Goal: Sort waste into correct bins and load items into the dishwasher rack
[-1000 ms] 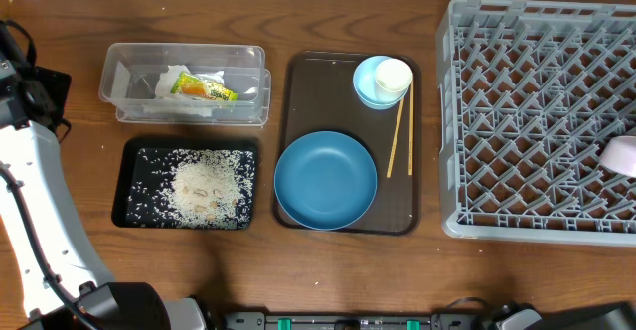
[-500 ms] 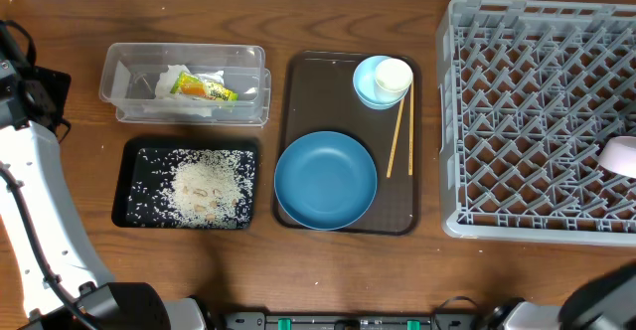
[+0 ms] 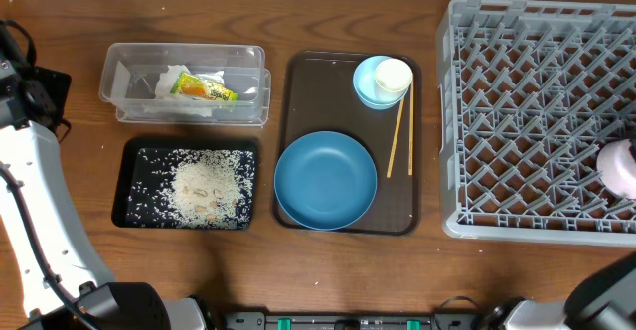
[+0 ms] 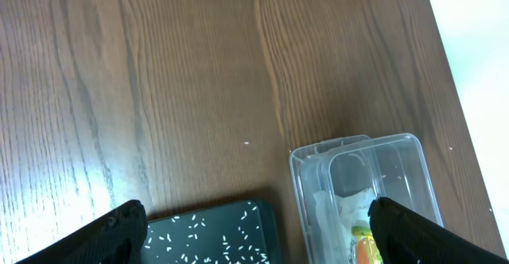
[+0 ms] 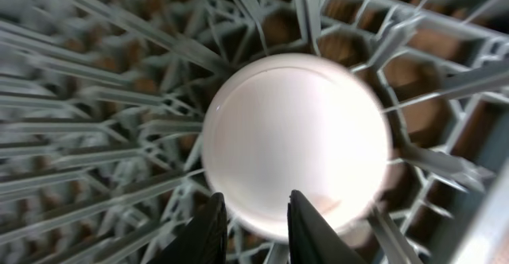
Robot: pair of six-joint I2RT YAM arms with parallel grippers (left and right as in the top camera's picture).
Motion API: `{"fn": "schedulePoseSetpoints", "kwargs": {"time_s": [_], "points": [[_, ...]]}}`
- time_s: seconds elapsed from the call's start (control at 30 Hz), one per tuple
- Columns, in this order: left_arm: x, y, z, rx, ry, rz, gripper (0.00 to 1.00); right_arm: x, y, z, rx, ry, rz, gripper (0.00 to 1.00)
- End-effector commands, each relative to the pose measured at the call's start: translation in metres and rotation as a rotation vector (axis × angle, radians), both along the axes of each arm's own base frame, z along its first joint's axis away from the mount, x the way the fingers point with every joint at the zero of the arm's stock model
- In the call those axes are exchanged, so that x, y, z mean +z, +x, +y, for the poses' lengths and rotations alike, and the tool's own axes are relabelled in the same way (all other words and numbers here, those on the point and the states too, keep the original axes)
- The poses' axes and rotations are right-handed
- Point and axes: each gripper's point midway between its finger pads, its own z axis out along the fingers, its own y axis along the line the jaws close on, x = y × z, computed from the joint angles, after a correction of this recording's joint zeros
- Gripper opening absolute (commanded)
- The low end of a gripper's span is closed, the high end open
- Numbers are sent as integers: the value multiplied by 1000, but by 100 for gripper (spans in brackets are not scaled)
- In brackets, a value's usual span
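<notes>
So the white bowl [image 5: 294, 145] is sitting down among the pegs of the dishwasher rack [image 3: 517, 121], way over at its right edge, about halfway between near and far. From the right wrist view it's just a smooth round disc facing the camera, and I honestly can't tell if that's the mouth or the base. The right gripper [image 5: 257, 228] has its fingers close together with a narrow gap, right over the bowl's edge. Can't tell whether it's actually pinching anything.

The left gripper [image 4: 258, 232] is spread wide with nothing in it, hanging above the table [image 3: 348, 270] near the corners of the two bins.

The clear tub [image 3: 111, 82] is at far left, long axis left-right, with the napkin [image 3: 169, 80] and the snack wrapper [image 3: 204, 89] inside; the wrapper lies roughly left-right too, a bit slanted. Just nearer is the black tray [image 3: 124, 181], same left-right axis, with the rice [image 3: 204, 189] piled mid-tray.

The brown serving tray [image 3: 318, 91] in the middle holds the blue plate [image 3: 325, 180] at its near end and the light-blue bowl [image 3: 366, 82] at the far right corner, white cup [image 3: 394, 75] upright inside it. The chopsticks [image 3: 397, 136] lie right of the plate, long axis near-far, far tips by the bowl.
</notes>
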Motion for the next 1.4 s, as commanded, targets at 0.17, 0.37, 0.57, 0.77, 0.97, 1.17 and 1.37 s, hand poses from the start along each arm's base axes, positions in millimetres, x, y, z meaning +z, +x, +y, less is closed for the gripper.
{"fn": "schedulePoseSetpoints", "kwargs": {"time_s": [0.17,0.37,0.57,0.77,0.97,1.17,1.37], "points": [[0,-1,2,1,5,7,92,149,51,98,429,-53,-519,49],[0,-1,2,1,5,7,92,175,103,216,785,-102,-612,64],[0,-1,2,1,5,7,92,135,152,333,1093,-63,-389,65],[0,-1,2,1,5,7,92,112,187,409,1363,-104,-58,67],[0,-1,2,1,5,7,92,66,215,459,1401,-226,106,69],[0,-1,2,1,5,7,92,9,215,476,1376,-287,253,65],[0,-1,2,1,5,7,92,-13,203,474,1330,-286,351,62]]}}
